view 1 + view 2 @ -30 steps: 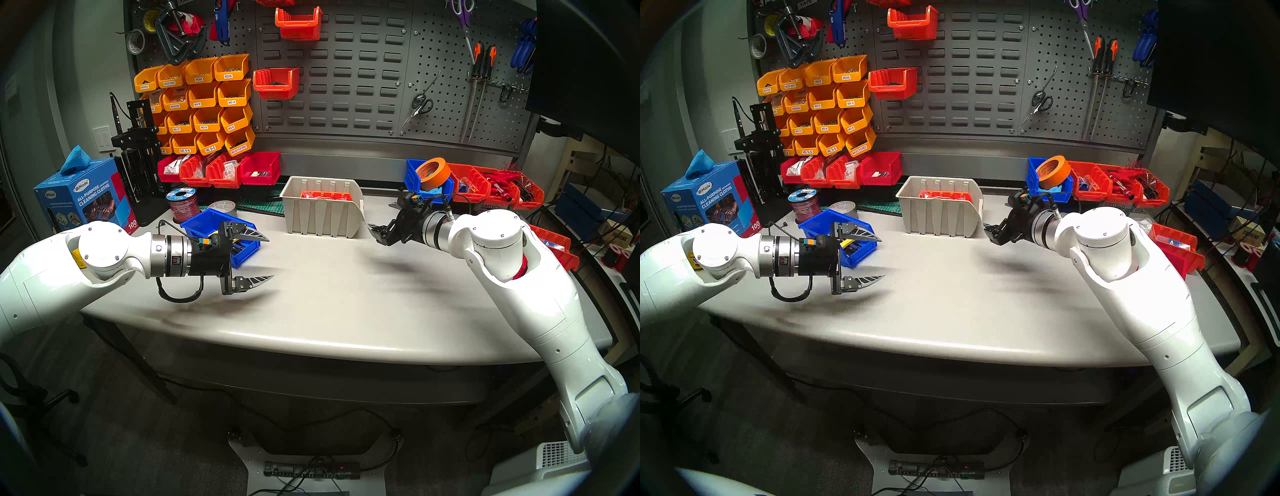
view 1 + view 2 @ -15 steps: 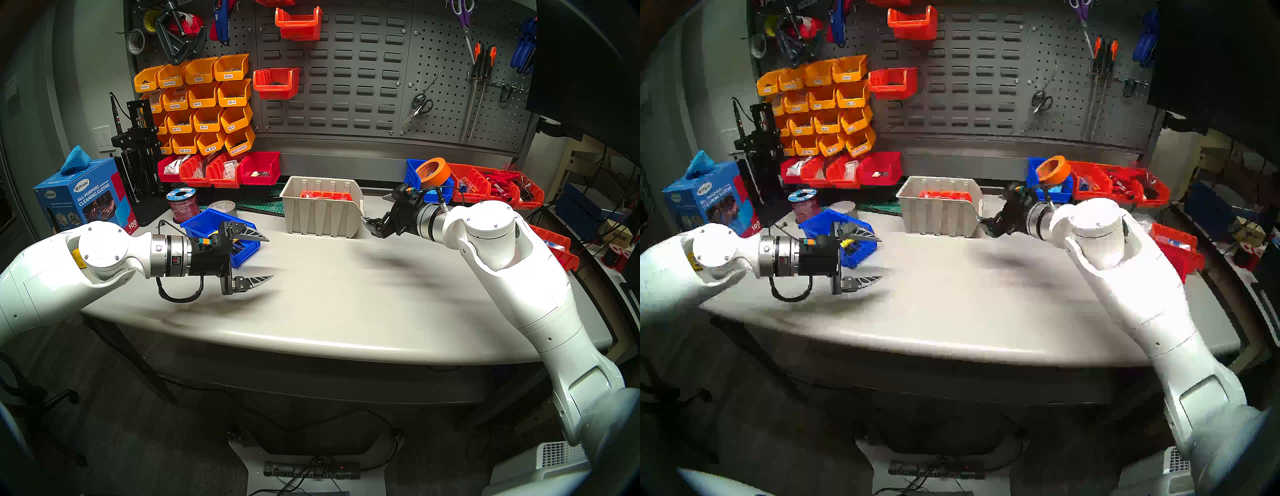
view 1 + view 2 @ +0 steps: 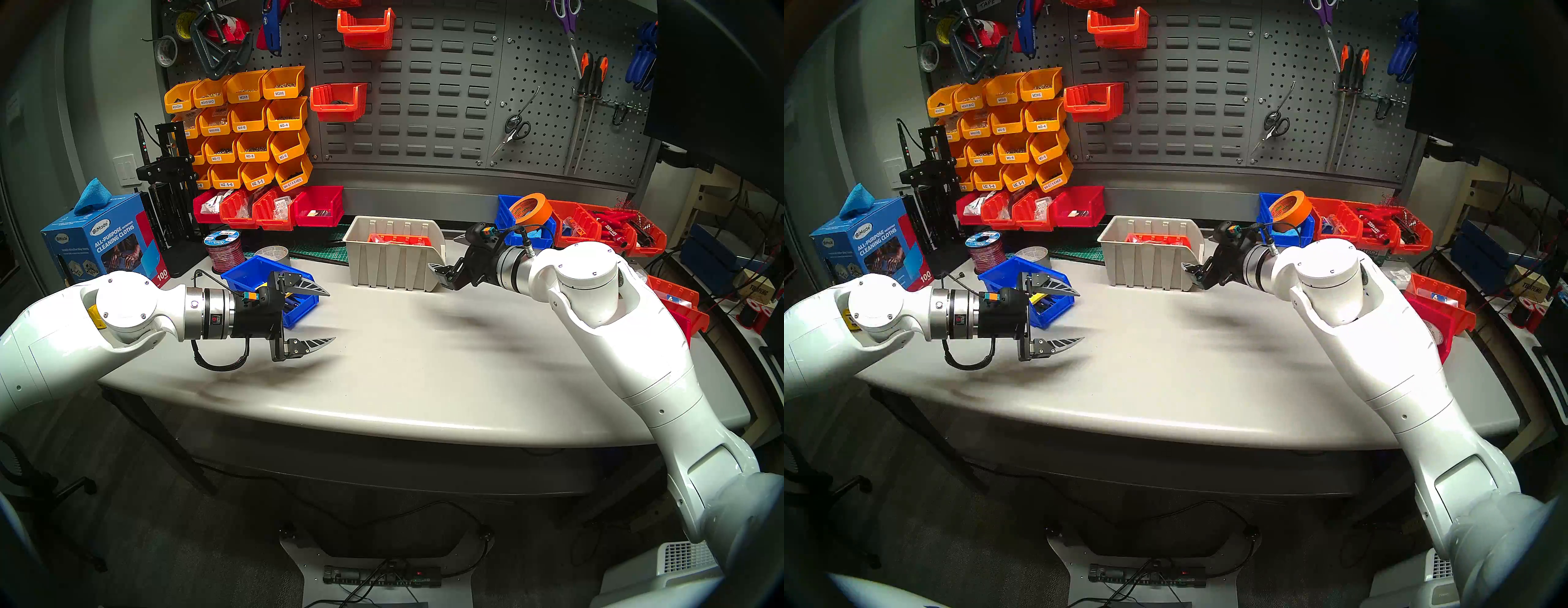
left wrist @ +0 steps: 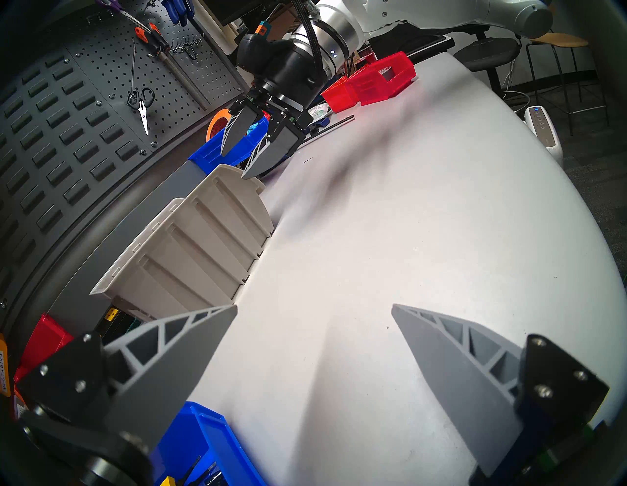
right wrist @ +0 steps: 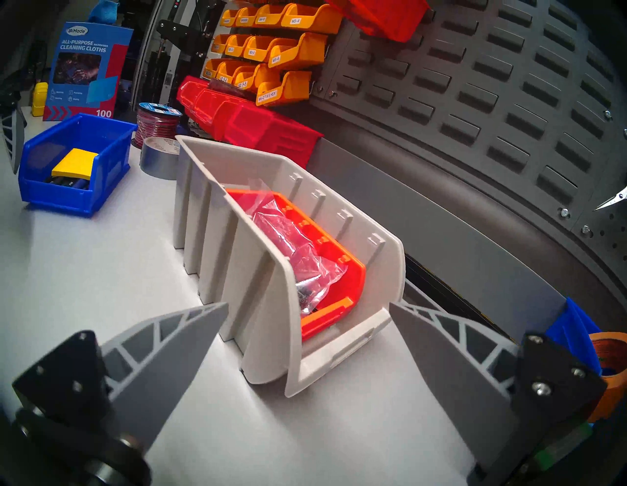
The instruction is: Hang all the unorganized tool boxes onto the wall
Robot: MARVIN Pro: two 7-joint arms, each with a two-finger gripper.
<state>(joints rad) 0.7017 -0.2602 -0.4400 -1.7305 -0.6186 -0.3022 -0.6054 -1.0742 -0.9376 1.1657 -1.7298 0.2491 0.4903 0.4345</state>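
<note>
- None of the three tool boxes hung yet; all sit on the worktop (image 3: 403, 361).
- Beige box (image 3: 392, 254) stands mid-worktop near the back, just below the louvre wall (image 3: 424, 85), an orange tray with bagged parts inside.
- Blue box (image 3: 271, 280) at worktop left, beside a tape roll and wire spool; holds a yellow item.
- Second blue box (image 3: 507, 212) at the back right, orange tape roll (image 3: 530, 211) in it.
- Right end effector (image 3: 443, 259) spread wide, empty, fingers either side of the beige box's sloped front end, not gripping; likely first pick.
- Left end effector (image 3: 324, 316) spread, empty, hovering over the worktop just beside the left blue box.
- Left to do: all three hangs.
</note>
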